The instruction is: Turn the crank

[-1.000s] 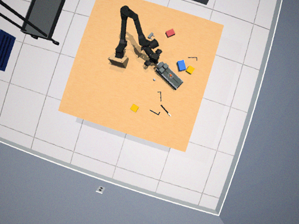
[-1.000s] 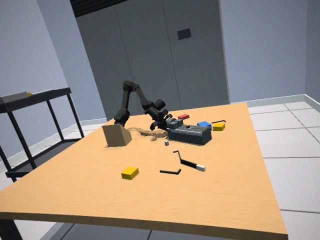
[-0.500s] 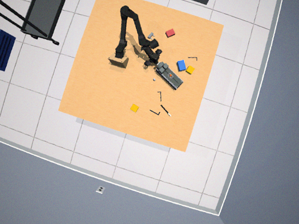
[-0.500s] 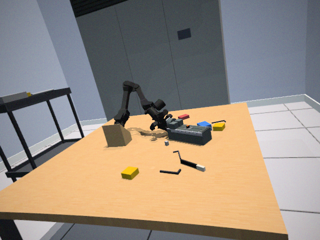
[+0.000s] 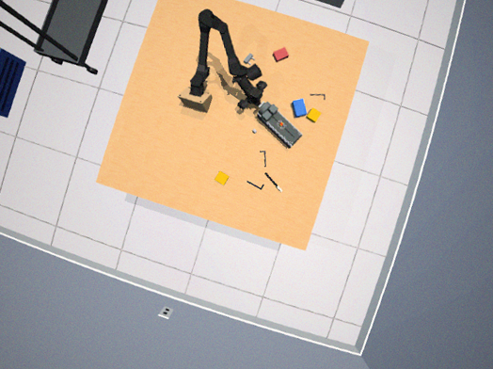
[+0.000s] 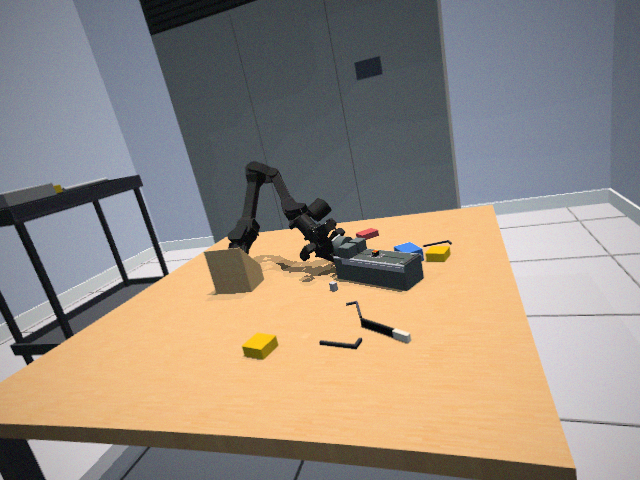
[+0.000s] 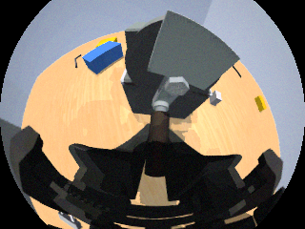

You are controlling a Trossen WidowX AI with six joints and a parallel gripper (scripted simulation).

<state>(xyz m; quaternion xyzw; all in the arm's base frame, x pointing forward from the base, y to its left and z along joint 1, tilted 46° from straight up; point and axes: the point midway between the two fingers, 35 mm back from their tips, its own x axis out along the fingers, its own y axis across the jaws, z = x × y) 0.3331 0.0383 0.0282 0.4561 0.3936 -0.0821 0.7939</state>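
The dark grey-green machine [image 5: 288,135] [image 6: 377,274] [image 7: 193,48] stands on the table, its crank end facing the arm. A small orange-red spot, apparently the pointer [image 5: 281,124] [image 6: 375,253], shows on its top around mid-length. The brass zero marks are too small to make out, so whether they are level with the pointer cannot be told. The grey crank arm [image 7: 176,86] shows in the wrist view, with a brown handle [image 7: 159,125] sticking out toward the camera. My gripper [image 5: 256,102] [image 6: 329,253] [image 7: 155,128] is shut on that handle; the fingers hide its lower sides.
A blue block [image 5: 299,107] [image 6: 408,249] and a yellow block [image 5: 313,114] [image 6: 438,253] lie beside the machine. A small pale cube [image 5: 254,130] [image 6: 333,285] [image 7: 215,98] lies on its other side. A red block [image 5: 280,54] [image 6: 367,233] and several dark hex keys lie farther off.
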